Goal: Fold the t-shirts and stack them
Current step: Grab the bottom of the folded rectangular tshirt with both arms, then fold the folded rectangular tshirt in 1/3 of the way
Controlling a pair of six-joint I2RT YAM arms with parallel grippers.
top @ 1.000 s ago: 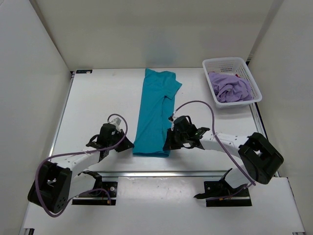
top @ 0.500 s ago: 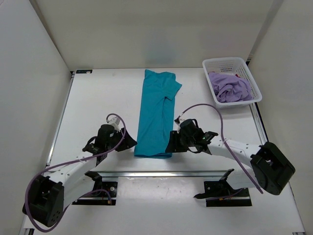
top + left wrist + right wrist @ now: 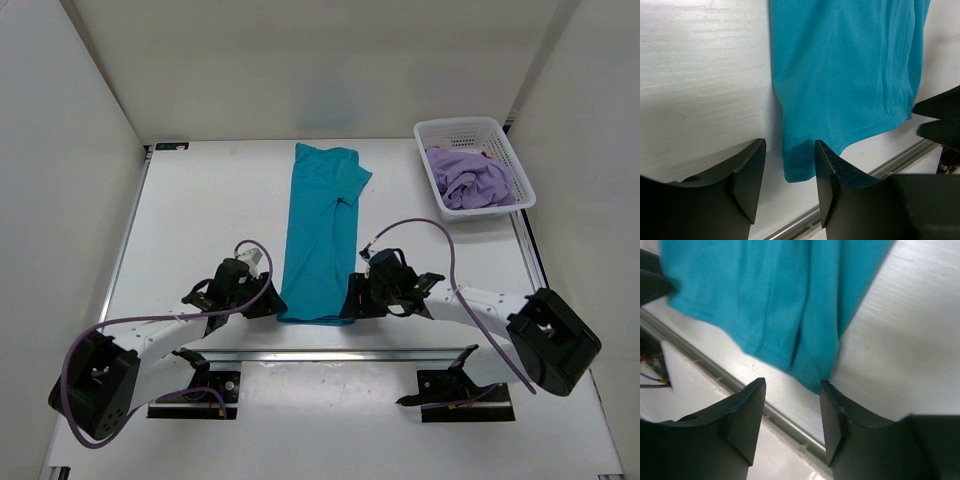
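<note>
The teal t-shirt (image 3: 318, 230) lies folded into a long narrow strip down the middle of the table, with its hem toward the arms. My left gripper (image 3: 270, 300) sits low at the hem's left corner. In the left wrist view it (image 3: 789, 145) is open, and the teal corner (image 3: 797, 167) lies flat between its fingers, ungripped. My right gripper (image 3: 352, 300) is at the hem's right corner. It (image 3: 792, 382) is open too, with the teal edge (image 3: 810, 372) just ahead of the fingertips. A lavender t-shirt (image 3: 472, 180) lies crumpled in the basket.
The white mesh basket (image 3: 455, 124) stands at the back right corner of the table. A metal rail (image 3: 330, 353) runs along the table's near edge, just on the near side of both grippers. White walls close in the left, back and right sides.
Both grippers have gone from shut to open and let go of the teal hem. The left one has slid right and nearer, up to the hem's left corner. The right one has dropped slightly toward the near edge.
</note>
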